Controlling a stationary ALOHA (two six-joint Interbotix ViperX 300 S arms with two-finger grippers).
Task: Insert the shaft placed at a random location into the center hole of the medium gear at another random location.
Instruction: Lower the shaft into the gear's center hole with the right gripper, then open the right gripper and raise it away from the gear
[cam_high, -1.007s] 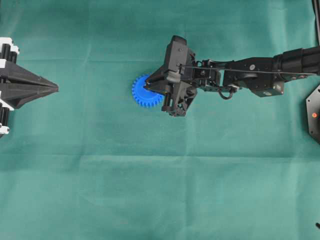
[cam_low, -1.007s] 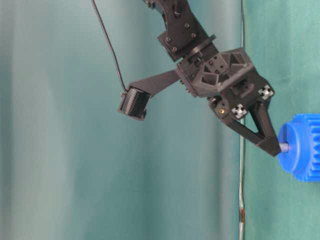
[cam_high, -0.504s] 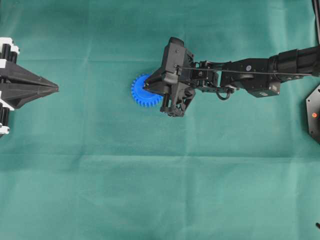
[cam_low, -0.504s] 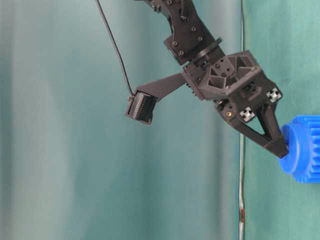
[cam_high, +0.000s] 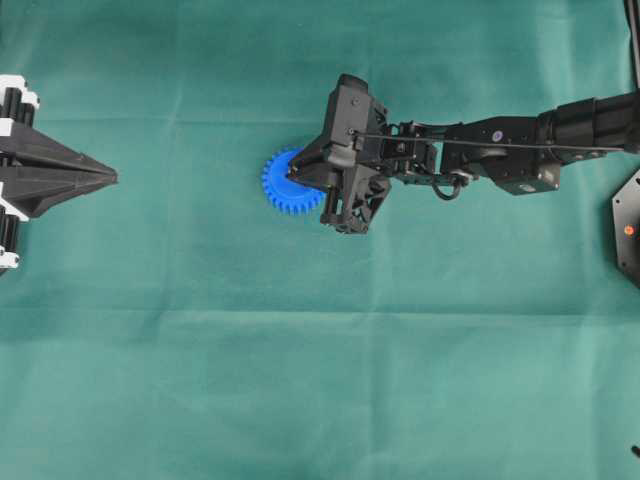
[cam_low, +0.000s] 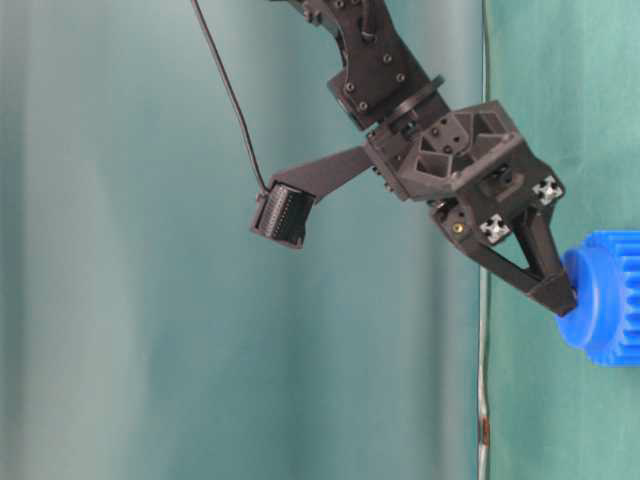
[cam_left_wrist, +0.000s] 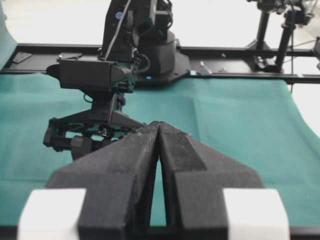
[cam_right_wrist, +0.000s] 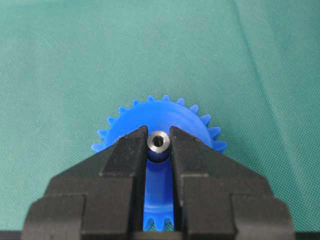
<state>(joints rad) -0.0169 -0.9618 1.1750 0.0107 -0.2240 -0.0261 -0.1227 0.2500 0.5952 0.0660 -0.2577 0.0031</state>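
Note:
The blue medium gear (cam_high: 281, 186) lies flat on the green cloth, half under my right gripper (cam_high: 297, 179). From the right wrist the silver shaft (cam_right_wrist: 159, 141) shows end-on, pinched between the black fingertips right over the gear (cam_right_wrist: 165, 112) hub. My right gripper (cam_right_wrist: 159, 146) is shut on it. In the table-level view the fingertips (cam_low: 558, 295) press against the gear (cam_low: 612, 300) hub and no shaft shows between them. The center hole is hidden under the shaft and the fingers. My left gripper (cam_high: 112, 177) rests shut at the far left, holding nothing.
The right arm (cam_high: 500, 150) stretches in from the right edge. From the left wrist, the shut left gripper (cam_left_wrist: 158, 126) points past the right arm at bare cloth. A black frame rail (cam_left_wrist: 240, 50) bounds the cloth's far side. A dark base (cam_high: 628, 228) sits at the right edge.
A second ago a short stub of shaft showed between the fingertips and the hub. The right gripper has since come down against the hub. Nothing has moved in the last half second.

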